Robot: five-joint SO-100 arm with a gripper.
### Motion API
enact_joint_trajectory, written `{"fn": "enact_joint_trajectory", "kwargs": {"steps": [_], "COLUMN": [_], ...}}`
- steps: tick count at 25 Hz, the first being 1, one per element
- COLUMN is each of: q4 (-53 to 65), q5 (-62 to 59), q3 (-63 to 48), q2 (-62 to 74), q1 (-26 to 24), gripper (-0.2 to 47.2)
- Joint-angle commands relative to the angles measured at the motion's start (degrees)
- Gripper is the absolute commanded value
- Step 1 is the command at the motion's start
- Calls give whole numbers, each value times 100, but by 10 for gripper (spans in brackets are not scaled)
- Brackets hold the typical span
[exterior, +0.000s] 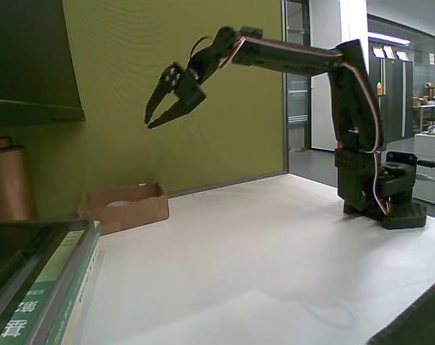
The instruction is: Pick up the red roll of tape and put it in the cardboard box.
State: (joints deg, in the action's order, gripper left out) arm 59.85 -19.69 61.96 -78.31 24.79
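- My gripper (154, 118): raised high over the tabletop's far left part, fingers slightly spread and pointing down-left, nothing between them.
- Cardboard box (124, 206): low and shallow, at the far left corner of the white tabletop (260, 259), against the green partition (167, 72). It sits below my fingertips and a little left of them in the fixed view, well apart in height.
- Red roll of tape: not visible on the tabletop or in my grip. A pale shape shows just over the box rim; I cannot tell what it is, nor whether the red roll lies inside.
- Step in hand, by my judgement: either the roll is already dropped in and I am clear above the box, or the pick has not begun; this view does not settle it.
- Next move calls for: finding the roll first; if it is in the box, pulling back toward my base (400, 208).
- Other items: brown cylinder (7, 183) at left edge; green book (59, 287) in foreground.
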Motion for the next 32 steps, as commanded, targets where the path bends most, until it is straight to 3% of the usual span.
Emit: {"fn": "enact_joint_trajectory", "kwargs": {"steps": [1, 16, 32], "q4": [132, -141, -308], "q5": [220, 1433, 1529], "q3": [606, 4535, 9211], "q2": [-1055, -4219, -8517], "q1": [-97, -1002, -2821], "gripper": [1, 1, 0]}}
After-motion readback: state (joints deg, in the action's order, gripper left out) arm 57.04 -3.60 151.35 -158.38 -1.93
